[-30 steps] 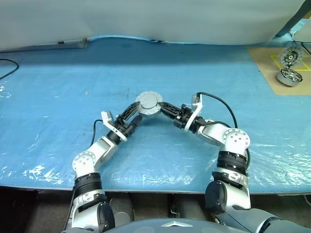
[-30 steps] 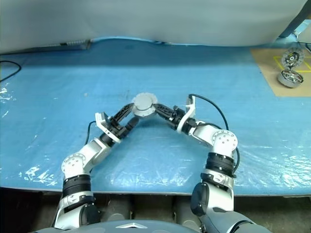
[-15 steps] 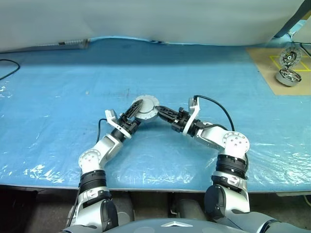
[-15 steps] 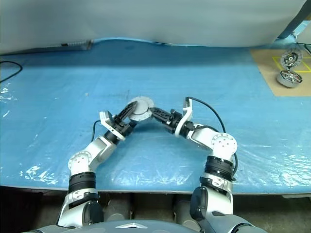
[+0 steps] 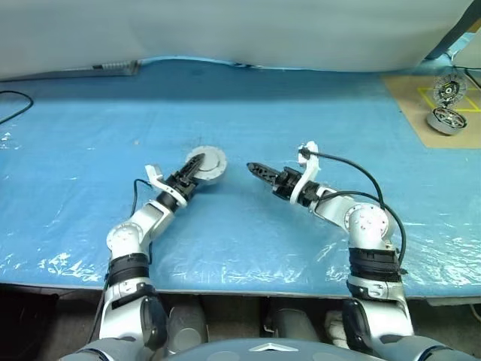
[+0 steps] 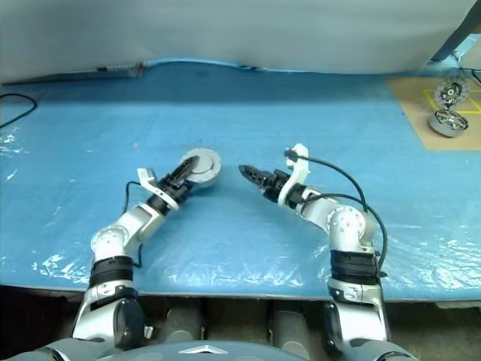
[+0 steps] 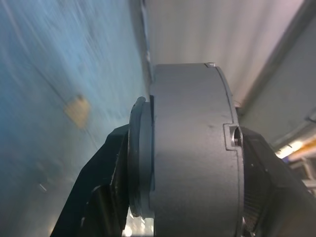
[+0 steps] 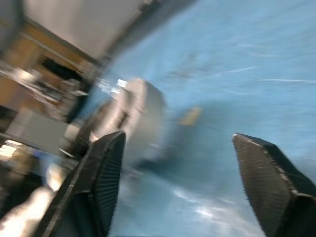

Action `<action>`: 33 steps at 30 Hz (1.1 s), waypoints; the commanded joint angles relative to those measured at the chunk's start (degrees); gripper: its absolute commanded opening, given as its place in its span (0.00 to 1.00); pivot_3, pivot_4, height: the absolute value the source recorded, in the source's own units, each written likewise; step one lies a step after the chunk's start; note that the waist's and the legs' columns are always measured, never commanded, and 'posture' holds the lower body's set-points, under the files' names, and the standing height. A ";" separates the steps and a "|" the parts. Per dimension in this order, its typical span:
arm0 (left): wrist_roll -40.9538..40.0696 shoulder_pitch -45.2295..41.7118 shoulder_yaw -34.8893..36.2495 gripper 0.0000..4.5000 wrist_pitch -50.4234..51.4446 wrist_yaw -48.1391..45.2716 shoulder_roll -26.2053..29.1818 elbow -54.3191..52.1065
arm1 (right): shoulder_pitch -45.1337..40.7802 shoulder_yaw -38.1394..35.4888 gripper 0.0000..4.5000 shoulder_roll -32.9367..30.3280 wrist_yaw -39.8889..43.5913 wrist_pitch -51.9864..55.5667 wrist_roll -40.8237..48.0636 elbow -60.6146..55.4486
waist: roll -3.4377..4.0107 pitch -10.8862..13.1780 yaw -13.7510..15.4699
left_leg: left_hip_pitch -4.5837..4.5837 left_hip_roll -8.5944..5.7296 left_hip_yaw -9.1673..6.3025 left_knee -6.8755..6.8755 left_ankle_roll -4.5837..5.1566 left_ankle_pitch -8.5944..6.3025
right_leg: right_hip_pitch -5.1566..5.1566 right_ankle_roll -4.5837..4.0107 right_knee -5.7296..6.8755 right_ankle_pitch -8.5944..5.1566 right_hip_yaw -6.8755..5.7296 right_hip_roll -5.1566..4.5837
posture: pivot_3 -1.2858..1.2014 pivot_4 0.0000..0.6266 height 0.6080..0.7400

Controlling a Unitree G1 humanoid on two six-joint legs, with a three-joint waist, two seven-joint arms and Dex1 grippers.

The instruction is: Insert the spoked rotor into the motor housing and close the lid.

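Left eye view: left end effector (image 5: 197,169) grips the closed motor housing (image 5: 207,166) (lid (image 7: 140,163) shut) above the blue counter (image 5: 90,150). Right end effector (image 5: 255,168) gapes wide, holding nothing, nearby.

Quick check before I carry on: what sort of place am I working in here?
Likely a workshop or lab test bench: a table covered in blue plastic sheeting, a cardboard mat with yellow tape marks holding a duplicate motor, and a plain grey backdrop behind.

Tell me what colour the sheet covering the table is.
Bright blue; the crinkly plastic sheet shows best in the left eye view.
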 commanded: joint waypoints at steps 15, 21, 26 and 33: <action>23.81 -36.41 1.27 0.53 -31.76 -7.04 4.24 47.07 | 8.36 17.67 1.00 -4.72 3.08 -37.46 -35.39 3.12 | -0.67 0.40 0.68 | -0.14 -0.18 -0.25 0.04 0.01 0.00 | -0.01 0.05 0.00 0.05 -0.01 -0.03 | 0.52 0.24 1.00; 29.93 -38.19 1.21 0.53 -38.40 0.10 3.78 50.41 | 10.23 17.12 1.00 -4.63 1.97 -38.75 -38.08 2.97 | -0.70 0.42 0.71 | -0.15 -0.21 -0.32 0.05 0.01 0.00 | -0.01 0.04 0.02 0.05 -0.04 -0.03 | 0.52 0.24 1.00; 33.13 -37.22 1.34 0.53 -38.12 1.33 4.12 50.73 | 11.15 16.97 1.00 -4.16 2.02 -38.56 -39.07 2.59 | -0.71 0.42 0.81 | -0.12 -0.22 -0.39 0.11 0.01 0.00 | 0.05 0.03 0.05 0.06 -0.08 -0.05 | 0.52 0.24 1.00; 36.83 -31.69 0.60 0.99 -32.08 -0.09 7.79 49.50 | 11.22 17.02 1.00 -3.21 2.88 -37.83 -39.49 2.61 | -0.69 0.41 0.56 | -0.01 -0.19 -0.38 0.19 0.01 0.00 | 0.24 0.00 0.10 0.07 -0.05 -0.05 | 0.52 0.24 1.00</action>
